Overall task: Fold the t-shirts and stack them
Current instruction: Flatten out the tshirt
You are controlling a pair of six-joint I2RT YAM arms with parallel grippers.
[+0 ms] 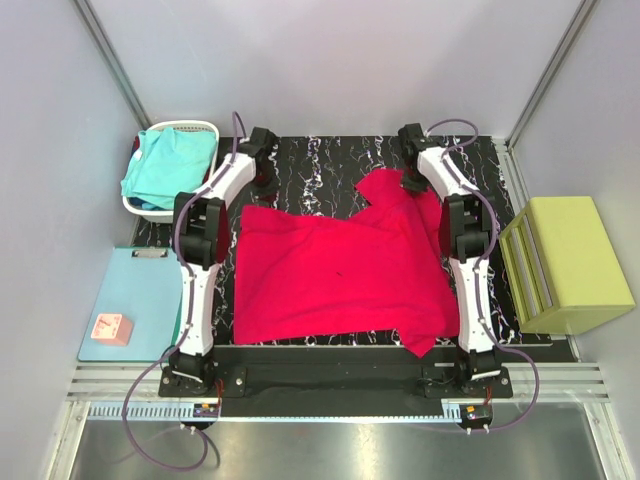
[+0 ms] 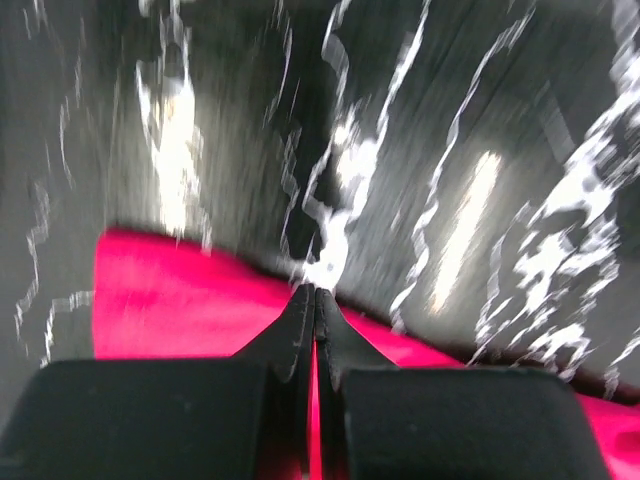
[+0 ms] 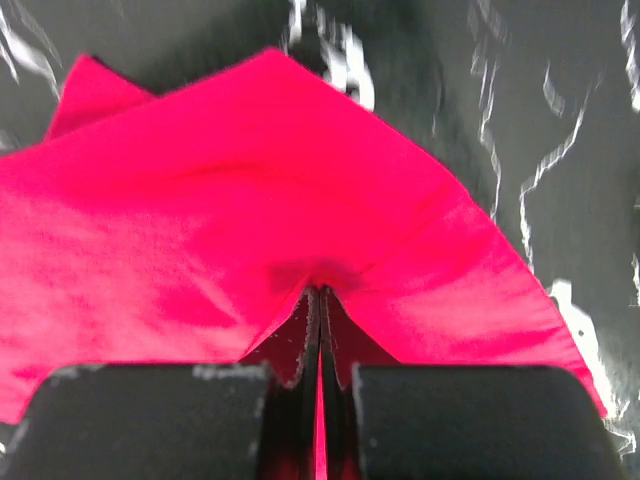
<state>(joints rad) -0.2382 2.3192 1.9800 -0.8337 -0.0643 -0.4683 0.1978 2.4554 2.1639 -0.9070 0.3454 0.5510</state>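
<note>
The crimson-red t-shirt (image 1: 340, 270) lies spread across the black marbled table (image 1: 320, 160). My right gripper (image 1: 412, 180) is at its far right sleeve. In the right wrist view it (image 3: 320, 292) is shut on a puckered fold of the red cloth (image 3: 250, 200). My left gripper (image 1: 267, 185) is near the shirt's far left corner. In the blurred left wrist view it (image 2: 315, 292) is shut, its tips over the shirt's edge (image 2: 180, 300), with no pucker showing. The turquoise t-shirt (image 1: 165, 165) lies bunched in a white basket (image 1: 190, 126) at the far left.
A light-blue mat (image 1: 140, 290) with a small pink block (image 1: 112, 328) lies left of the table. A yellow-green rectangular block (image 1: 565, 265) stands to the right. Grey walls enclose the back and sides.
</note>
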